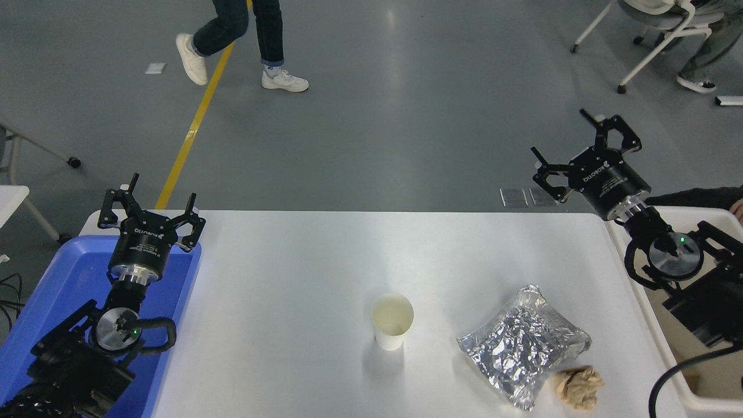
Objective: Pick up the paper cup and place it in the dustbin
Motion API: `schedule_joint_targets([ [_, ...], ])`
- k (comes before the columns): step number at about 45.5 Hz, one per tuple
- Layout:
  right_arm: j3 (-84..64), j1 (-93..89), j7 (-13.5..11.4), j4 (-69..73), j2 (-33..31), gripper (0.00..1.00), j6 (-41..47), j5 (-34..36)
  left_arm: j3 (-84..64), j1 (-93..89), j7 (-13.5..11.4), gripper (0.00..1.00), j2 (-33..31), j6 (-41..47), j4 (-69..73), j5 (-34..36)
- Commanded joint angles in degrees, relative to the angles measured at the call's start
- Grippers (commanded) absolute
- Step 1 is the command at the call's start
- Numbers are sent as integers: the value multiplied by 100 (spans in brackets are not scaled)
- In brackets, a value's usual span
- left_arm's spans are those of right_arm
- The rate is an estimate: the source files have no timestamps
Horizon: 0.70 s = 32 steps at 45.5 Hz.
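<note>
Mid-table: paper cup (392, 320), upright. Far right, above dustbin (650, 325): right gripper (586, 142), fingers spread, empty. Left gripper (150, 210): parked, fingers spread.

One high head view looks forward, down over the table (302, 261).

Both arms are matte black. Each gripper, left (150, 204) and right (580, 151), has a round black body with white lettering, a silver metal collar behind it, skinny black fingers (615, 129), looped black cable, and a tiny green LED.
</note>
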Motion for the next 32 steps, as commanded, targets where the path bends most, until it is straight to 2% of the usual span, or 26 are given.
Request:
schedule_joint_targets([
  [1, -1770, 1688, -81, 1405, -982, 100, 2, -1771, 3, 6, -1, 100, 4, -1, -7, -1],
  [5, -2815, 2549, -222, 1915, -1149, 100, 10, -2509, 3, 6, -1, 100, 4, -1, 1, -1],
  [11, -4713, 3946, -231, 2565, -1246, 100, 28, -3196, 3, 5, -1, 100, 4, -1, 1, -1],
  [15, -6049, 4852, -231, 2926, -1080, 100, 28, -3302, 12, -3, -1, 100, 4, -1, 1, -1],
  [23, -8361, 6083, -222, 3436, -254, 100, 203, -3302, 12, -3, -1, 100, 4, -1, 1, 7],
  [32, -9699, 7244, -231, 4262, 370, 100, 696, -3179, 12, -3, -1, 100, 4, -1, 1, -1],
])
